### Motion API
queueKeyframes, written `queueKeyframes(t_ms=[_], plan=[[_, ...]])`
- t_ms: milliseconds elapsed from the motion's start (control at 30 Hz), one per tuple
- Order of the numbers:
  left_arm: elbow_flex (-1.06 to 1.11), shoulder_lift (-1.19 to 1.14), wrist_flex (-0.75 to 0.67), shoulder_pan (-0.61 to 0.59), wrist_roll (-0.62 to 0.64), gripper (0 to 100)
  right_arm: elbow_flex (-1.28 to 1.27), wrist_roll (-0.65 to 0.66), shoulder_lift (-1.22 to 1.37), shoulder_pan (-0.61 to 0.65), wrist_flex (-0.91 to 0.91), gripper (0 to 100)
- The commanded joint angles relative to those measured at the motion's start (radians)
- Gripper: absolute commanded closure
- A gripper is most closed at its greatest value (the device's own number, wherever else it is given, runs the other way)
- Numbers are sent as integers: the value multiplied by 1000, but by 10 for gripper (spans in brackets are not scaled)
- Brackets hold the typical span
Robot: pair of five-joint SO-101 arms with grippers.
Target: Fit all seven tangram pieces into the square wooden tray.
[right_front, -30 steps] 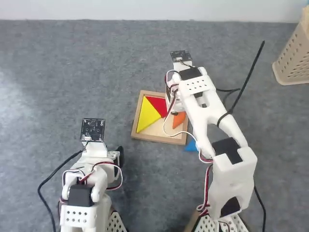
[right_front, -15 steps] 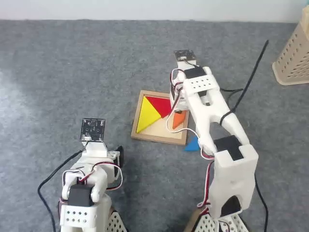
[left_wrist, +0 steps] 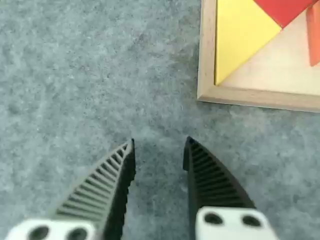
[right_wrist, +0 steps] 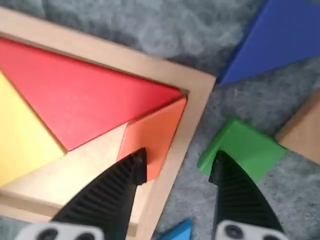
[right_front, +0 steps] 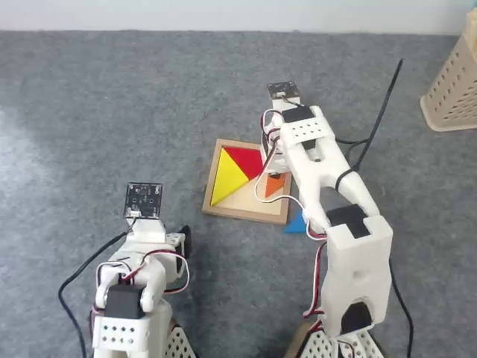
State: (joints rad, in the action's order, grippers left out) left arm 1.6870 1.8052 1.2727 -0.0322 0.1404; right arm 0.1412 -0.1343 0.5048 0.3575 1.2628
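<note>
The square wooden tray [right_front: 243, 211] holds a yellow triangle [right_front: 227, 179], a red triangle [right_front: 244, 161] and an orange piece [right_front: 276, 184]. My right gripper [right_wrist: 177, 162] hangs open over the tray's rim [right_wrist: 186, 131], one fingertip above the orange piece [right_wrist: 155, 132], the other outside the tray by a green piece [right_wrist: 241, 150]. A dark blue piece [right_wrist: 280, 35] lies on the carpet beyond the tray's corner. A light blue piece [right_front: 297, 222] rests by the tray's near right corner. My left gripper [left_wrist: 159, 150] is open over bare carpet, short of the tray [left_wrist: 207, 75].
Grey carpet covers the floor. A wood-coloured piece [right_wrist: 301, 132] lies beside the green one. A beige slotted basket [right_front: 455, 89] stands at the far right. The right arm's black cable [right_front: 380, 127] is to the right of the tray.
The right arm has barely moved over the tray's right side. The left arm has kept still.
</note>
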Motion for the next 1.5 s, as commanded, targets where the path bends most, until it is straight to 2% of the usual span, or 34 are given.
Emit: queueKeyframes(t_ms=[0,167,300,400,500,700,833,1067,1333,1467], plan=[[-2,20,-6,-5,6,848,49,37,-15,-12,1,793],[-2,20,-6,-5,6,848,121,37,-127,-13,137,801],[-2,20,-6,-5,6,848,110,41,-306,-13,214,894],[-2,20,-6,-5,6,848,31,75,-443,-7,245,928],[-2,20,-6,-5,6,848,-123,103,-598,-25,213,929],[-2,20,-6,-5,6,848,-542,198,-875,-108,39,929],[-2,20,-6,-5,6,848,-690,235,-981,-154,-1,929],[-2,20,-6,-5,6,848,-707,362,-1000,-177,33,930],[-2,20,-6,-5,6,848,-717,333,-978,-209,-124,929],[-2,20,-6,-5,6,848,-588,328,-832,-216,-74,928]])
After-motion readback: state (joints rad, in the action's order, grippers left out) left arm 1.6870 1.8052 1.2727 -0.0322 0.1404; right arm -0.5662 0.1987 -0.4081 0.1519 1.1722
